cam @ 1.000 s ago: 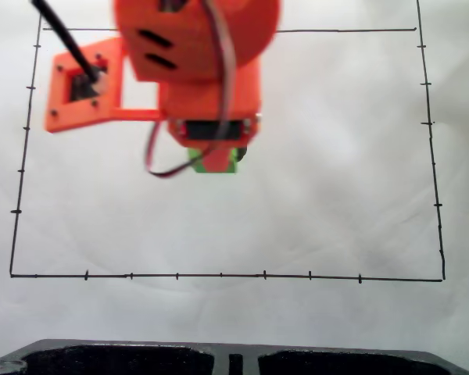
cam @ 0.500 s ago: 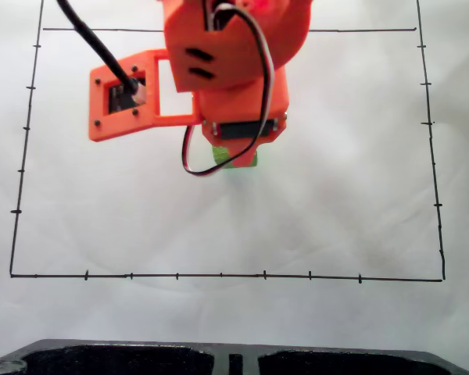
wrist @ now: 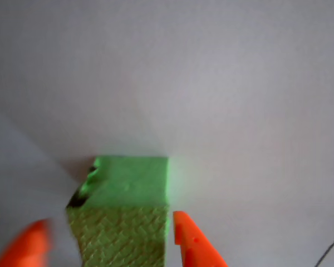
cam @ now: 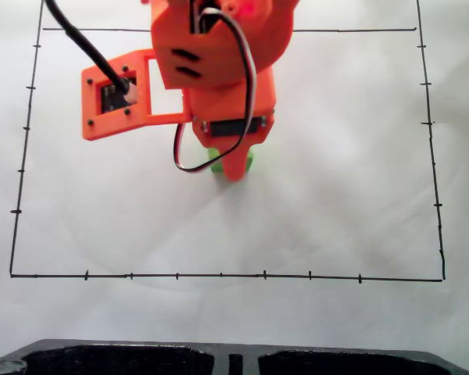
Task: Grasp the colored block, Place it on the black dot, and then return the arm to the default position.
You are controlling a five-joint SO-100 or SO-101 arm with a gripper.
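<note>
Pincer (wrist: pixel 108 245) straddles green block (wrist: pixel 131 192), fingers slightly apart (no writing visible).

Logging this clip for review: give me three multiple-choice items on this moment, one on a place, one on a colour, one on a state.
1. In the wrist view, where is the block?
A. Between the tool's fingers
B. Far off to the right of them
C. On top of the tool

2. What colour is the block?
A. Blue
B. Green
C. Yellow

3. How does the tool stand?
A. Open, a finger on each side of the block
B. Shut on nothing
C. Lying flat on the paper

Answers:
1 A, an orange finger shows on each side of it.
2 B, bright green in both views.
3 A, a gap shows between the right finger and the block.
</note>
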